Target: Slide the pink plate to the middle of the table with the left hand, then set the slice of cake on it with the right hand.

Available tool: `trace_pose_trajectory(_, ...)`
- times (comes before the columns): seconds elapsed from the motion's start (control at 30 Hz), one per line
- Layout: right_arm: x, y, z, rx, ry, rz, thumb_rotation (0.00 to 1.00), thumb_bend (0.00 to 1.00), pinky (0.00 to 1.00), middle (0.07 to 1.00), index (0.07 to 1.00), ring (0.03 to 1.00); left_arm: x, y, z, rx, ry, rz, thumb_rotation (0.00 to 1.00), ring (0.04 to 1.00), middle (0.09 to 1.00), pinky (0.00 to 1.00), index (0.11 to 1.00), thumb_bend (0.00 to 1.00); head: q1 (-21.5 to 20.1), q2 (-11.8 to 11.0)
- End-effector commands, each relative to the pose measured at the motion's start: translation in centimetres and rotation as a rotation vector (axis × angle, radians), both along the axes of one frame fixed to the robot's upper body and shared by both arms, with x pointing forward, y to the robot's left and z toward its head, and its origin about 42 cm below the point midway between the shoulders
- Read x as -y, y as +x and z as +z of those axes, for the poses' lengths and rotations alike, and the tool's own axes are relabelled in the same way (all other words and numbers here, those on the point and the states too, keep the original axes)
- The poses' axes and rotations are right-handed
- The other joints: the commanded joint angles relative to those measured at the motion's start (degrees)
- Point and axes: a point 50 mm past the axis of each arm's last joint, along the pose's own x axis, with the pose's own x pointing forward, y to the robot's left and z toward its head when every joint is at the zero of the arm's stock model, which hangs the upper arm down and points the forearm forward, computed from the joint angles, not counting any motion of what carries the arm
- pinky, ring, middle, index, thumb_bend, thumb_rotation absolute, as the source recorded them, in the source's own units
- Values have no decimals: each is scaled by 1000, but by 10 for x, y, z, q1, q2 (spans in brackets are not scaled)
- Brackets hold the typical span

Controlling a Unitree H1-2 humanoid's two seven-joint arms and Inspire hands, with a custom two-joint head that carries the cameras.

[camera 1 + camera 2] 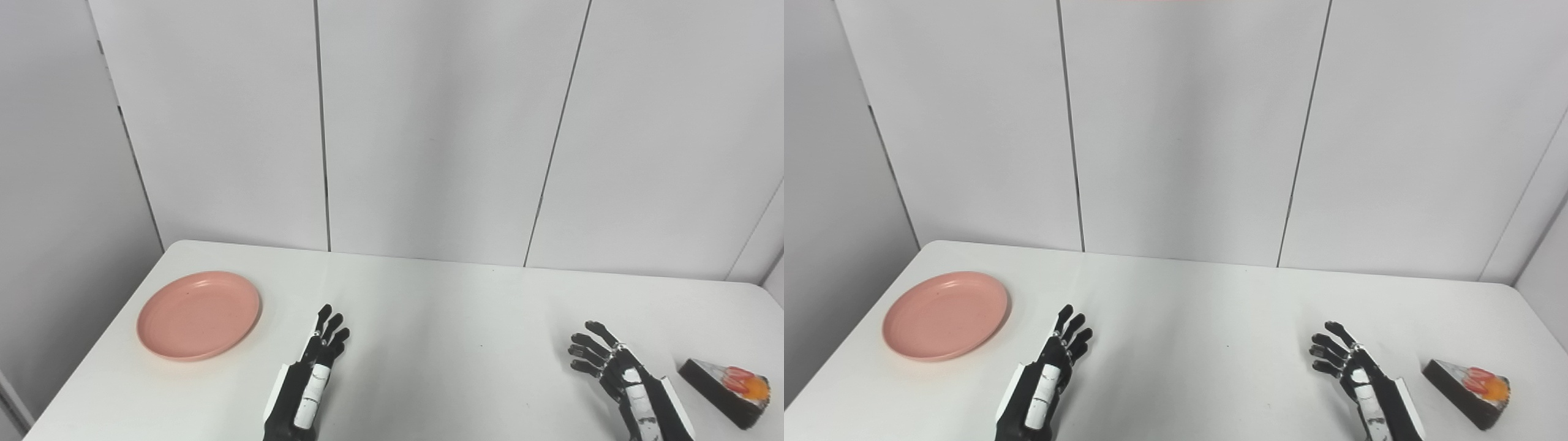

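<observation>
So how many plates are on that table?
1: a pink plate at the table's far left, empty, left of the left robot hand. Nothing in view could hide another.

Bare table (441, 343) between both hands.

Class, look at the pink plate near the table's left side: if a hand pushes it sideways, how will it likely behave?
The pink plate looks shallow and flat-bottomed, so it should probably slide rather than tip or roll. The white table seems smooth, so it may glide easily. It holds nothing and looks thin, likely light, so a push from the left hand might overshoot.
</observation>
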Motion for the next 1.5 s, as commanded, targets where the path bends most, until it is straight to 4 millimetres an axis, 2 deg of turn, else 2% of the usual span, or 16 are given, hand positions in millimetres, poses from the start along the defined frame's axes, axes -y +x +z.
trace_pose_trajectory(0.0,-2,-46,-65,-199,32,-30,937,930,750,792,850,778,-7,2,22,83,0,16,938,894,879,912,927,855,0,2)
trace_pose_trajectory(0.1,-4,-49,-66,-201,35,-30,938,923,752,793,848,781,-27,14,71,207,21,0,936,853,841,873,869,877,-1,3)
trace_pose_trajectory(0.27,-8,-51,-66,-202,46,-24,932,927,750,788,845,775,-60,36,128,326,61,31,944,831,825,828,821,917,-2,5)
trace_pose_trajectory(0.47,-12,-52,-65,-200,46,-22,930,939,746,784,843,772,-98,61,174,414,111,84,909,792,786,794,750,939,-3,8)
trace_pose_trajectory(0.6,-13,-53,-63,-199,50,-18,926,939,747,786,835,773,-118,67,198,463,171,149,913,754,761,728,732,931,-2,11)
trace_pose_trajectory(0.67,-14,-53,-62,-197,52,-13,924,940,747,786,834,774,-129,70,208,472,194,187,914,760,770,736,735,928,-2,11)
trace_pose_trajectory(0.77,-14,-52,-62,-198,46,-8,929,933,750,787,840,774,-156,85,213,448,214,274,911,772,775,757,751,928,-4,11)
trace_pose_trajectory(0.97,-14,-52,-62,-197,42,-7,931,928,745,788,840,773,-198,114,215,385,223,367,912,745,756,723,750,894,-9,12)
trace_pose_trajectory(1.17,-14,-53,-62,-197,29,-8,939,927,749,792,848,779,-226,134,201,285,160,418,920,721,723,713,745,853,-9,15)
trace_pose_trajectory(1.47,-14,-53,-61,-204,28,-9,936,928,748,792,849,780,-275,160,167,108,99,501,881,740,734,709,722,887,-11,17)
